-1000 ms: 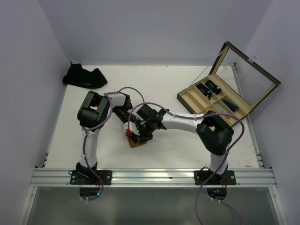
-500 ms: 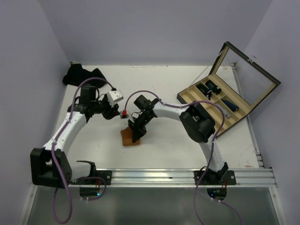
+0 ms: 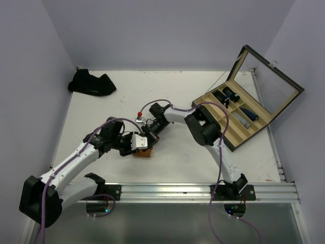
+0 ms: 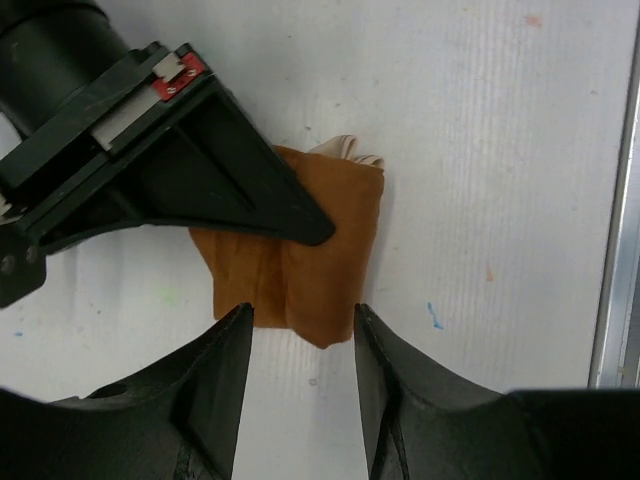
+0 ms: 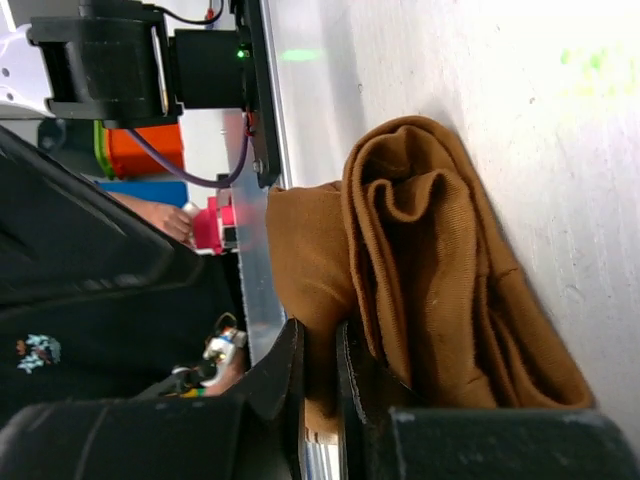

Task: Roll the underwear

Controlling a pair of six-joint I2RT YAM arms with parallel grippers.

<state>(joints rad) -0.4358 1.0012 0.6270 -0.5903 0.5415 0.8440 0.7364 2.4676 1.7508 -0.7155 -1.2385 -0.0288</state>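
The rust-orange underwear lies folded into a small bundle on the white table, near the front middle. In the left wrist view the orange underwear shows a bit of cream waistband at its far edge. My right gripper is shut on a fold of the orange underwear; its jaws pinch the cloth's edge. My left gripper is open, its fingertips straddling the near edge of the bundle, apart from the cloth. The right gripper's black finger lies across the cloth's top left.
A pile of dark underwear lies at the back left corner. The wooden compartment box with its glass lid raised stands at the right, with dark rolls in some compartments. The metal rail runs along the front edge.
My left gripper has swung out to the back left and returned, a little higher, to the orange underwear's left side. My right gripper has stayed on the cloth, shifting slightly.
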